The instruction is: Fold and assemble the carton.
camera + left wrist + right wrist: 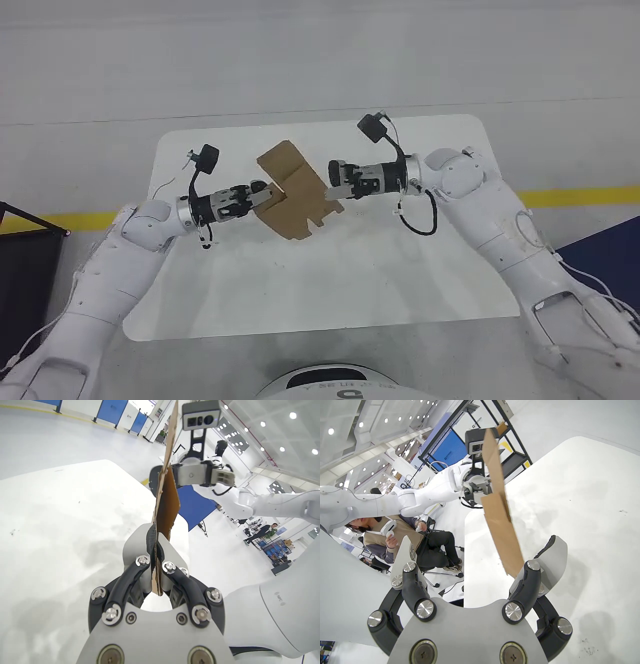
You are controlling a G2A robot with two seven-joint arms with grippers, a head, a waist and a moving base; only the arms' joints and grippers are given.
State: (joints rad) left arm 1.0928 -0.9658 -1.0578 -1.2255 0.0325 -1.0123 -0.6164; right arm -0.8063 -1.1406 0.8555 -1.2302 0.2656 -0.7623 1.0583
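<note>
A flat brown cardboard carton (pixel 293 188) hangs above the middle of the white table (pixel 400 270), held between the two arms. My left gripper (pixel 262 192) is shut on its left edge; in the left wrist view the carton (pixel 163 510) runs edge-on between the pads of that gripper (pixel 155 545). My right gripper (pixel 335 182) sits at the carton's right edge and stands open. In the right wrist view the carton (pixel 501 520) passes between the spread fingers of the right gripper (pixel 480 547), close to one fingertip (pixel 551 546).
The table has bare room in front of and behind the carton. A yellow floor stripe (pixel 590 196) runs past the table's right side. A dark stand (pixel 25 270) is off the left edge.
</note>
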